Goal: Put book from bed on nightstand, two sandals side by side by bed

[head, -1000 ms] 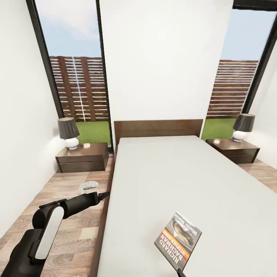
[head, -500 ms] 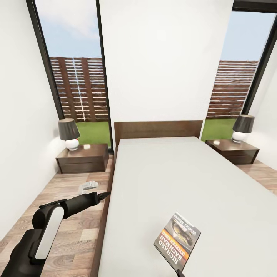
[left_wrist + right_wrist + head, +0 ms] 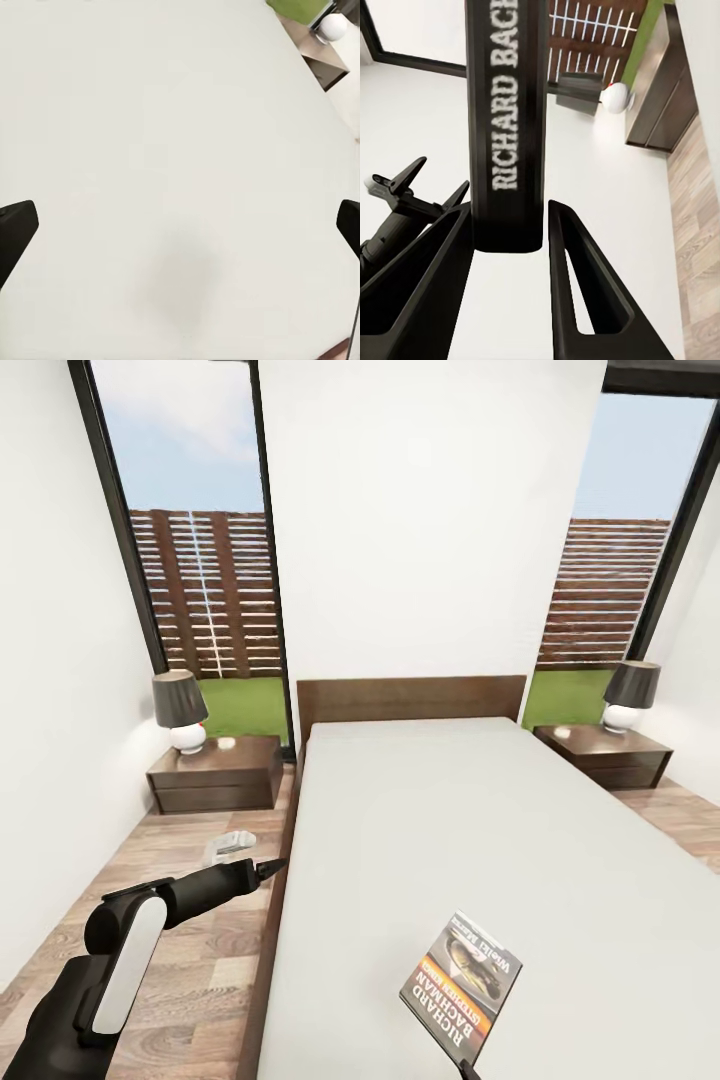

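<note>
Book (image 3: 463, 988) held up over the near end of the bed (image 3: 480, 830), pinched by the right gripper (image 3: 510, 247).

Thin paperback, tilted: grey-and-dark cover picture, orange band, white "RICHARD BACHMAN" on a black spine; right fingers (image 3: 577, 292) closed against that spine, one each side. Left gripper (image 3: 268, 868) hangs over the bed's edge, fingers spread wide, holding nothing. Pale sandal (image 3: 229, 847) lies on the wood floor (image 3: 190, 960) near the left nightstand (image 3: 216, 774), which carries a lamp (image 3: 180, 710).

The white mattress of the bed (image 3: 470, 830) is left bare toward twelve o'clock; the left nightstand (image 3: 215, 771) at ten o'clock is partly taken up by a lamp (image 3: 181, 709).
</note>
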